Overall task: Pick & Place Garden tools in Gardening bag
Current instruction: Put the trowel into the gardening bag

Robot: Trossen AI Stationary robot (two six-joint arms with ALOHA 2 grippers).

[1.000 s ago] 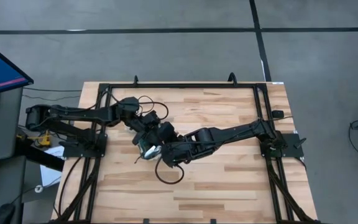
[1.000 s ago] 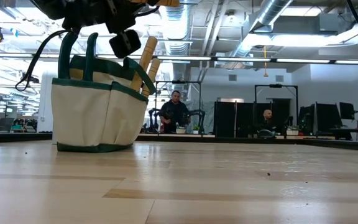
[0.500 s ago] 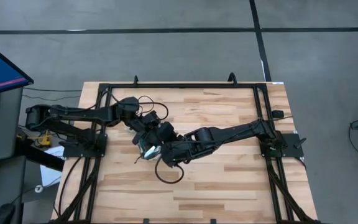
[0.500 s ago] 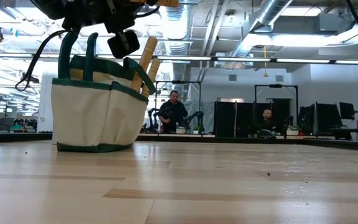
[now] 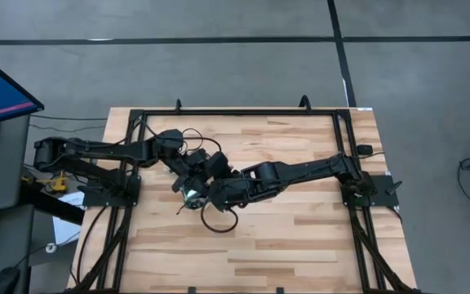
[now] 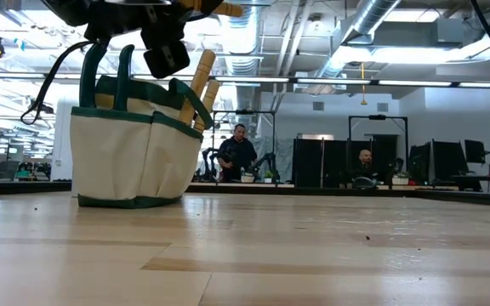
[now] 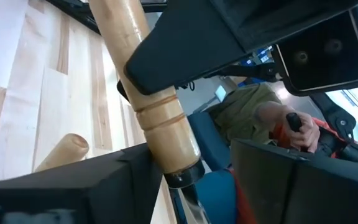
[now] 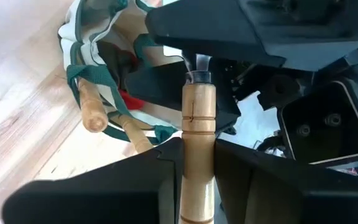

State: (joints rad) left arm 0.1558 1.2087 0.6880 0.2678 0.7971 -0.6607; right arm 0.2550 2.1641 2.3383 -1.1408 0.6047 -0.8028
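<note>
1. The light wooden table (image 5: pixel 300 229) carries the small beige fabric gardening bag with dark green trim and handles (image 6: pixel 130 149), which stands upright left of the table's middle, beneath the point where both arms meet in the high view.
2. The right gripper (image 8: pixel 194 180) is closed on the light wooden handle of a hand trowel (image 8: pixel 197 118); the handle runs straight out between its fingers, with the silver blade end pointing away from the wrist.
3. The left gripper (image 7: pixel 185 180) is set about the same trowel near its metal ferrule; whether it presses or merely frames the handle cannot be told.
4. The decisive relation: the bag's open mouth lies directly below and just beyond the held trowel, whose long axis, as judged from the right wrist view, is tipped across the opening rather than aimed down into it.
5. Two more wooden handles (image 6: pixel 201 81) already lean out of the bag's right side in the low view.
6. A small red piece (image 8: pixel 129 99) shows inside the bag.
</note>
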